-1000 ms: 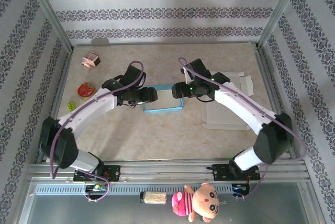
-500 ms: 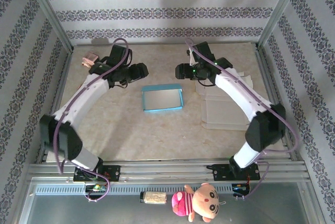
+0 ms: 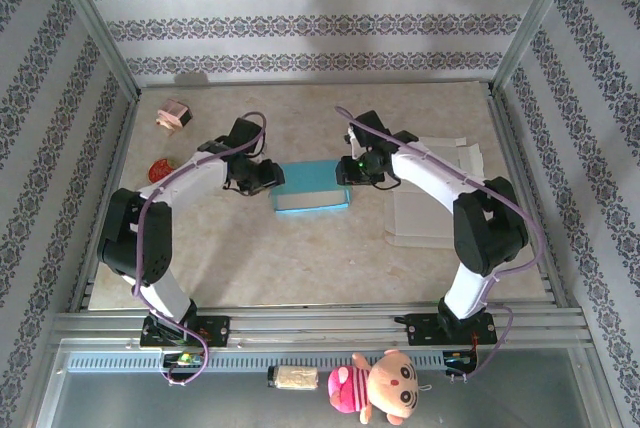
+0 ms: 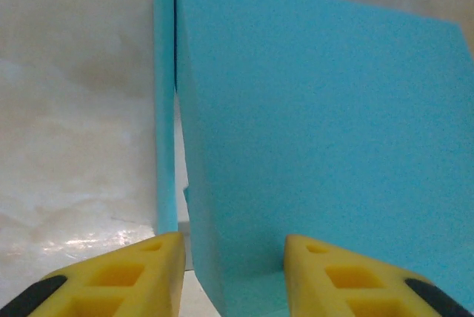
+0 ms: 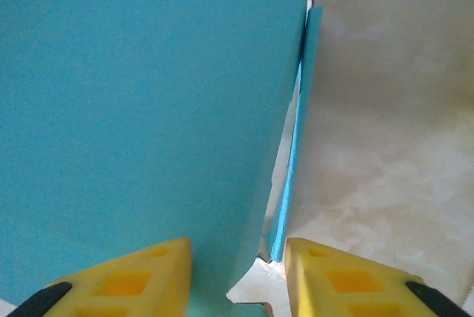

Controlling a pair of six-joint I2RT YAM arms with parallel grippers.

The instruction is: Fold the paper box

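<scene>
Paper box (image 3: 311, 186): lying between my grippers, long axis left-right.
Left gripper (image 4: 235, 272): I'm straddling its left end, jaws half-wide, grip unclear.
Right gripper (image 5: 238, 276): straddling the right end likewise, equally near.

The paper box (image 3: 311, 188) lies in the middle of the table (image 3: 300, 258) between the left gripper (image 3: 270, 176) and the right gripper (image 3: 347, 170), with flat cardboard sheets (image 3: 430, 218) to its right.
</scene>
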